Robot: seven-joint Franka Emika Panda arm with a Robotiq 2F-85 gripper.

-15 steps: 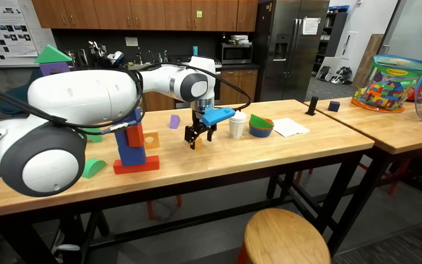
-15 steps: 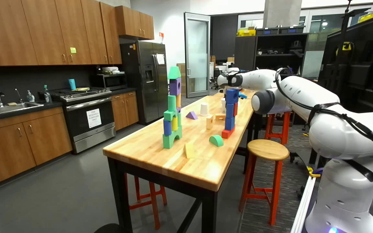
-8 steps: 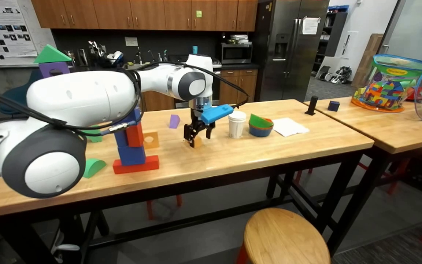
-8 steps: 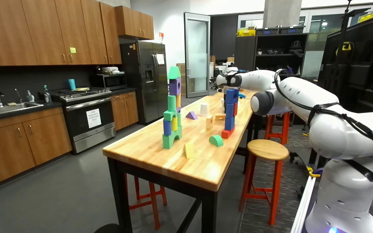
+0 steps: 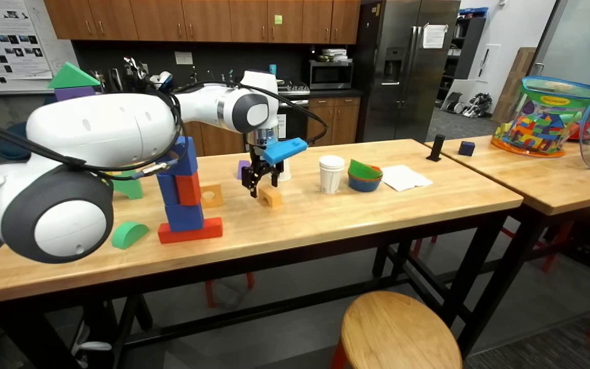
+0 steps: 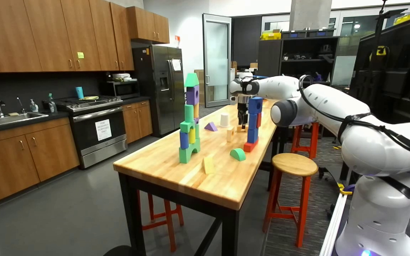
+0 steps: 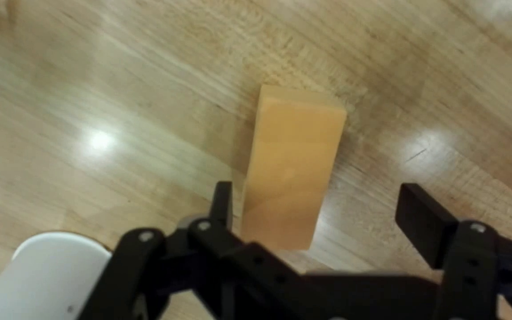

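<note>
Hand with spread fingers above an orange block

The hand was released, its two fingers standing wide apart on either side of one end of the orange block. The block rested on the table beneath the hand; in the wrist view, bare wood showed between it and each finger, and its remaining length extended outward past the fingertips.

From the hand toward the kitchen cabinets stood an upturned white cup, with a purple wedge farther out on that side. In an exterior view, left of the hand, came a block with a round hole, then a tower of blue and red blocks, and past it a green half-circle. Right of the hand in the same view stood a stack of paper cups, followed by a blue bowl holding a tilted green bowl, and a white sheet of paper.

Well apart from the hand, a taller tower of mixed colours and a yellow wedge occupied one end of the table; in the opposite direction, a second table bore a clear bag of toy blocks.
</note>
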